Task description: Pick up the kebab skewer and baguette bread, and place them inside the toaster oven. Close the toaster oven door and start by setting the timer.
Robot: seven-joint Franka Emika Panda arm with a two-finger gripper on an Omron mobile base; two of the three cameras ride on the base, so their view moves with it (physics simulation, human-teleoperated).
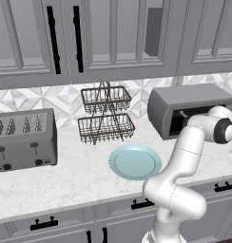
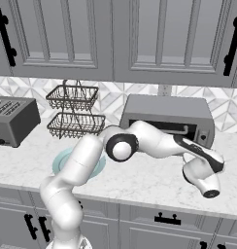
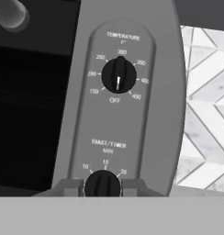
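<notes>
Two claw fingertips (image 3: 70, 187) straddle the timer knob (image 3: 102, 184), seemingly clamped on it, on the toaster oven (image 2: 166, 116) near the counter's (image 1: 80, 178) back edge. Open counter lies ahead; a teal plate (image 1: 135, 162) sits near the front edge.

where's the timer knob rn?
In the hand view, the timer knob sits low on the toaster oven control panel, below the temperature dial, between the two fingertips of the gripper.

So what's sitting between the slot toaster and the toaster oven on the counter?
In the left base view, a two-tier wire basket rack stands between the toaster and the toaster oven, with a teal plate in front.
</notes>
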